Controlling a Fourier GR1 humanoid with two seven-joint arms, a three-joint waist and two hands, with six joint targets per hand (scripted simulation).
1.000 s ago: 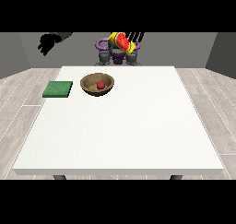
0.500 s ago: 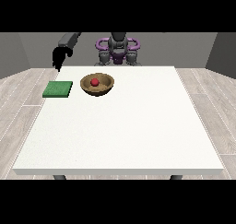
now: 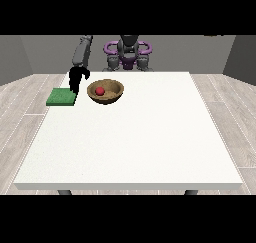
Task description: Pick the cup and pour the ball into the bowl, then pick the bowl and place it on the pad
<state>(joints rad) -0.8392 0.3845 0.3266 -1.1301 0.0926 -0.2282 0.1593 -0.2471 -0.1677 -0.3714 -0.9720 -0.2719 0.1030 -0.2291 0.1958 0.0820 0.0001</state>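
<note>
Front view: I see the red ball sitting in the wooden bowl on the white table, green pad just beside it. Hand at the view's left hangs between pad and bowl; can't tell its finger state.

One arm in view, at the view's left: grey forearm angled down from the shoulder, wrist bent so the black hand hangs below it. Hand points downward; whether the fingers are curled or straight can't be read (too small and dark). Torso upright behind the far edge, purple rings at the hips. The hand for the view's right doesn't show.
</note>
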